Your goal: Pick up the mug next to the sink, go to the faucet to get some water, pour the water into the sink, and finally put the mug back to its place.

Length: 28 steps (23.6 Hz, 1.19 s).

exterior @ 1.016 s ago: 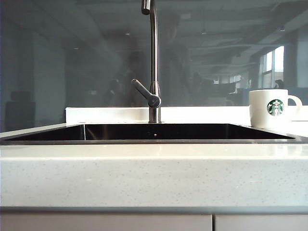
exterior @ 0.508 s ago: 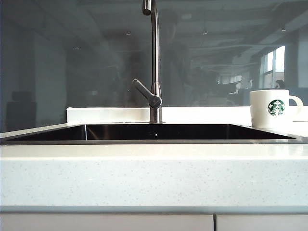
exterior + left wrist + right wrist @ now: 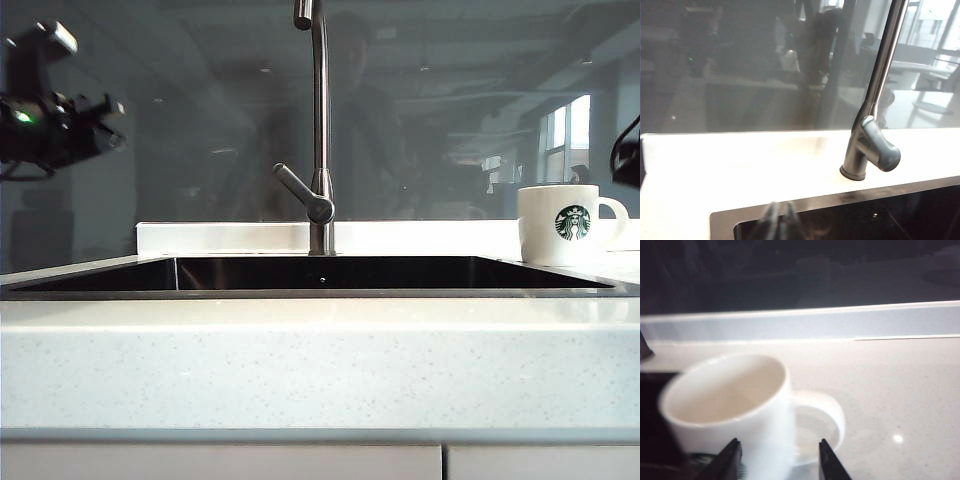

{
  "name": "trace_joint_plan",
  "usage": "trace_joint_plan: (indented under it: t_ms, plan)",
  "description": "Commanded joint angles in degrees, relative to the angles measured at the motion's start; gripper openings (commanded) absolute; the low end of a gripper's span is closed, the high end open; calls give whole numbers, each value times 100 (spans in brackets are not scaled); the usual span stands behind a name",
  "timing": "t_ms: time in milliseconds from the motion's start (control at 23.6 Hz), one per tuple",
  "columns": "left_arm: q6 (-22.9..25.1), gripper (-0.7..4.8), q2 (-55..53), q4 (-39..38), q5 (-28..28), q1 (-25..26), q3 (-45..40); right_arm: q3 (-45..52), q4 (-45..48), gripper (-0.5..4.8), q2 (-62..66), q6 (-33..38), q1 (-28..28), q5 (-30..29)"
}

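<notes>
Noting: white ceramic Starbucks mug (image 3: 730, 405) sits on counter right of dark sink (image 3: 320, 275), handle away from it. Your R gripper (image 3: 777, 460) is nearer, fingers spread, straddling handle side. L gripper (image 3: 777, 225) closed, high up, well left of steel faucet (image 3: 872, 125).

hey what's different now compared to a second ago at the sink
Both arms have come into view: the left gripper high at the left over the countertop, the right gripper open, just short of the mug. Nothing is held. Mug, faucet and sink stayed put.
</notes>
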<state>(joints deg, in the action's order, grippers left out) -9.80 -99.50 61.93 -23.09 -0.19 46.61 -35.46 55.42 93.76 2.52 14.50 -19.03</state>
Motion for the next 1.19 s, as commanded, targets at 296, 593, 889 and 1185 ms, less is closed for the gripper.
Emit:
trace_joint_plan:
  t_ms: [296, 593, 889, 1185]
  plan:
    - [-181, 103, -1202, -203, -184, 9, 1488, -743, 74, 216, 964, -901, 22, 387]
    - [-179, 102, -1495, -450, -181, 9, 1899, -1244, 103, 215, 1506, -901, 17, 387]
    - [-136, 103, -1543, -452, -383, 7, 1899, -1462, 133, 118, 1707, -898, 9, 387]
    - [-138, 103, -1611, -466, -396, 7, 1908, -1482, 186, 28, 1707, -855, 9, 385]
